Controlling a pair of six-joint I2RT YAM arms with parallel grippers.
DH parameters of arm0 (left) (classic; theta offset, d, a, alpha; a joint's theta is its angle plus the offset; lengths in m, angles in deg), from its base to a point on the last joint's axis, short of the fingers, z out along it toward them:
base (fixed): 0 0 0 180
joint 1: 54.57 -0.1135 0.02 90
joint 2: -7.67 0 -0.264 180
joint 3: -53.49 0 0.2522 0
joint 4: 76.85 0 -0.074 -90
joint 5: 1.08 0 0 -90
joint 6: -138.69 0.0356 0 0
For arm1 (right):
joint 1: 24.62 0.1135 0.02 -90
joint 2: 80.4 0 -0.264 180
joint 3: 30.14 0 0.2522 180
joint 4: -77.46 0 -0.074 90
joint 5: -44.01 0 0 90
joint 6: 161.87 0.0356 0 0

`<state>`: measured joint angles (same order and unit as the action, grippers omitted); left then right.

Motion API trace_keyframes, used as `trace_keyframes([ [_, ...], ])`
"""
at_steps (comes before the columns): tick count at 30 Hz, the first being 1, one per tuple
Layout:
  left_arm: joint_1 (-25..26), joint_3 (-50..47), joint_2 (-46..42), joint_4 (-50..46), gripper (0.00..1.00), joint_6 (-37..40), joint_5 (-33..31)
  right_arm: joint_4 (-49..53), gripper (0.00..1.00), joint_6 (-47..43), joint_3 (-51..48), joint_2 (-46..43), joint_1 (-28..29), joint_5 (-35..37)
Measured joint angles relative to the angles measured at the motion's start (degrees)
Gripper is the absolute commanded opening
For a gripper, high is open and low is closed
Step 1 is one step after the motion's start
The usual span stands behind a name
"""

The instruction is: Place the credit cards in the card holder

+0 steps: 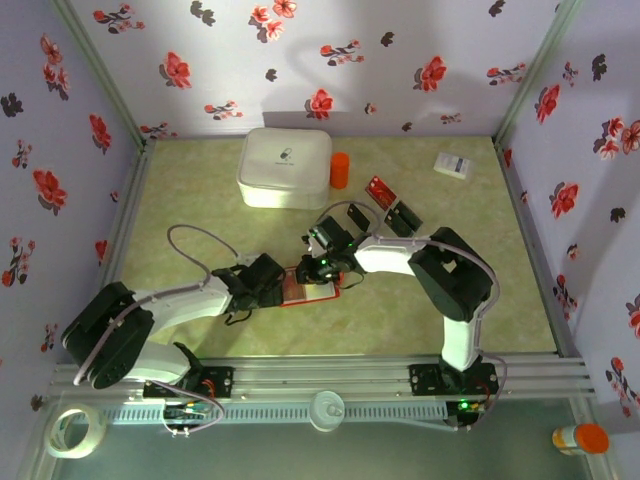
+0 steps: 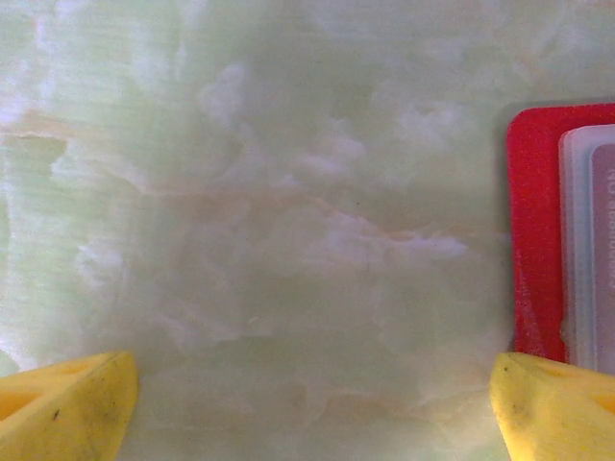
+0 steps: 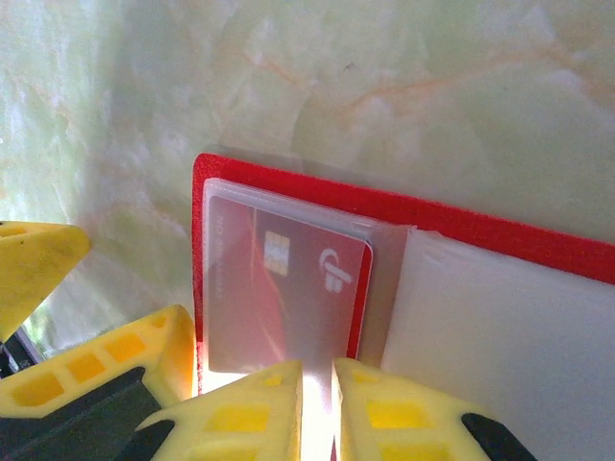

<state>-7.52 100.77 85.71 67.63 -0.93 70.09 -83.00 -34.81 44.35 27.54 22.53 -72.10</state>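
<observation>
The card holder lies open on the table between the two grippers, red outside and pale inside. A red credit card sits under its clear sleeve and also peeks in at the right edge of the left wrist view. My right gripper is shut to a thin slit, its tips at the near edge of that card. My left gripper is open over bare table. Its right finger rests at the holder's corner. More credit cards lie behind: a red one and two black ones.
A big white rounded box and an orange cylinder stand at the back. A small white box lies back right. Floral walls close in three sides. A tape roll and a bottle lie beyond the front rail.
</observation>
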Motion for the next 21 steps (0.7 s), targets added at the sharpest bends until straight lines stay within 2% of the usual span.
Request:
trace_keyframes([
  [9,-0.94,-1.40,-1.29,0.35,0.95,0.02,-0.07,3.02,0.16,-0.66,0.00,-2.19,0.04,3.41],
  [21,-0.94,-1.44,-1.22,0.52,0.95,0.02,-0.09,4.87,0.15,-0.68,1.60,-1.97,1.29,4.35],
])
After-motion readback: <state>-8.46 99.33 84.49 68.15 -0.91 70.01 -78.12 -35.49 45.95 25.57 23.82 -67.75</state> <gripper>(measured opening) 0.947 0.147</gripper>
